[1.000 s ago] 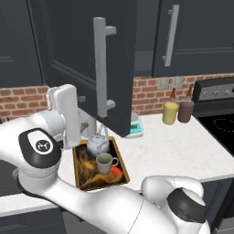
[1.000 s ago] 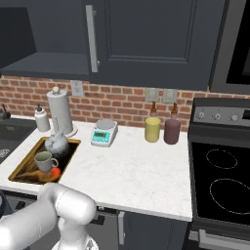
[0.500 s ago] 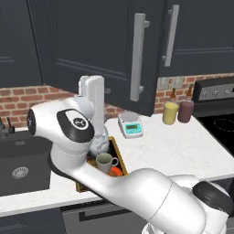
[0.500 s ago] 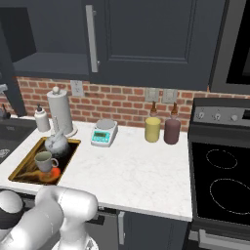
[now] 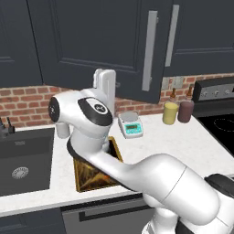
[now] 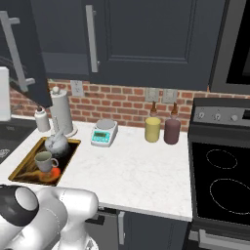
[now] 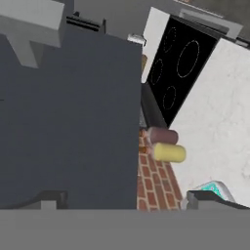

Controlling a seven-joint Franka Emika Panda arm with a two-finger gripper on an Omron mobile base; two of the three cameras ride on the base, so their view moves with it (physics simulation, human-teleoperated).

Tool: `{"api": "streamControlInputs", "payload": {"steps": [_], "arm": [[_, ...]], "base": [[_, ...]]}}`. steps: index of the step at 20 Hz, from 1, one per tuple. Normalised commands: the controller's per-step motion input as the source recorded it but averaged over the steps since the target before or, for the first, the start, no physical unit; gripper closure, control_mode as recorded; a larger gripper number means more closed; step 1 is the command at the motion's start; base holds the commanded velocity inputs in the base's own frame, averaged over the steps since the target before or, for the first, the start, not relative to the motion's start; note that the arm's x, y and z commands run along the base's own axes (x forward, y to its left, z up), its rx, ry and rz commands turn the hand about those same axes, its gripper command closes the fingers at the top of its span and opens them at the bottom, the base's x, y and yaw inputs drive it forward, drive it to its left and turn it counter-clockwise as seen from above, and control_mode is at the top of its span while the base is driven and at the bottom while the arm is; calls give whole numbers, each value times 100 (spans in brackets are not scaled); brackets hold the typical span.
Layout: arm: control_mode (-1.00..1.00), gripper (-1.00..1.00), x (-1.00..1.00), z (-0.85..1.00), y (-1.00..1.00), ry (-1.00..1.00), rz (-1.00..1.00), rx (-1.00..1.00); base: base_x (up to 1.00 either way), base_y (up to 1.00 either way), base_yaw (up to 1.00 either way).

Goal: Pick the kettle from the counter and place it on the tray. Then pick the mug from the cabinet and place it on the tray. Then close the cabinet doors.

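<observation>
Claw (image 7: 124,202) shows two dark tips wide apart, holding nothing, close against the cabinet door (image 7: 73,117). Kettle (image 6: 56,143) and mug (image 6: 44,161) stand in the tray (image 6: 25,163), mug at 7 o'clock from kettle. Closing step is in hand; next push must swing this door fully shut.

A home kitchen — navy cabinet doors (image 6: 146,39), brick backsplash (image 6: 122,105), sink (image 5: 23,155), white counter (image 6: 132,171) and stove (image 6: 222,180).
</observation>
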Motion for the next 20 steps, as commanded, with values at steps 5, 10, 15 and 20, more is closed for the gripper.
{"api": "streamControlInputs", "payload": {"steps": [5, 10, 15, 20], "arm": [[-100, -100, 64, 0, -54, 0, 2, 8], [-100, -100, 71, 0, -49, 0, 6, 9], [-100, -100, 73, 0, -45, 0, 7, 10], [-100, -100, 72, 0, -45, 0, 7, 11]], "base": [[0, 0, 0], [0, 0, 0], [0, 0, 0], [0, 0, 0]]}}
